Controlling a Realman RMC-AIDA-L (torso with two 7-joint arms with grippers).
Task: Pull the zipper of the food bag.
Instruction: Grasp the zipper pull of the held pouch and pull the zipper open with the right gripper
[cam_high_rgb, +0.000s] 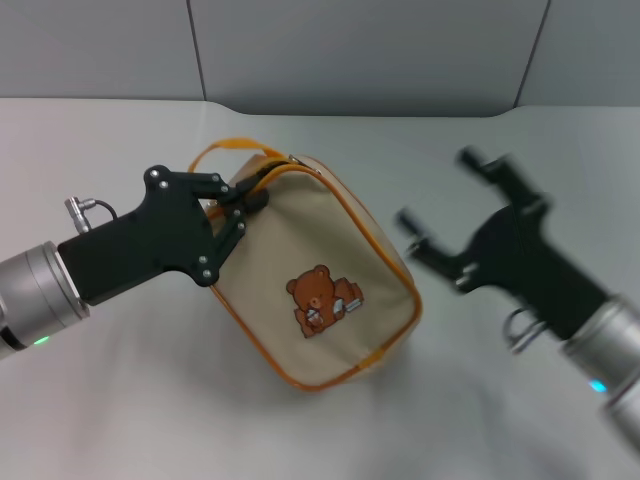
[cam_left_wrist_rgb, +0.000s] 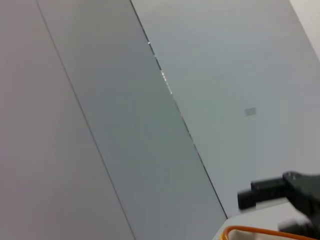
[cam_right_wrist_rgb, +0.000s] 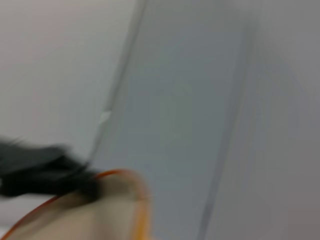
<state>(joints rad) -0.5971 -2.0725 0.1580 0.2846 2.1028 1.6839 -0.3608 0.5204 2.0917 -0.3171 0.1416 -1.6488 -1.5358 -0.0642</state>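
- left gripper (cam_high_rgb: 245, 205): fingers closed at the bag's upper left corner, on the zipper (cam_high_rgb: 293, 161) end by the orange loop handle (cam_high_rgb: 230, 150); the pull tab itself is too small to make out.
- right gripper (cam_high_rgb: 440, 205): fingers spread wide, holding nothing, raised just right of the bag and apart from it.
- head view only: bear picture (cam_high_rgb: 320, 300) on the upward face. right wrist view shows just a beige corner with orange trim under a dark finger.
- arms: left reaches in from lower left, right from lower right.
- food bag (cam_high_rgb: 320, 275): lies on the white table (cam_high_rgb: 150, 400), centre; long axis runs upper left to lower right.
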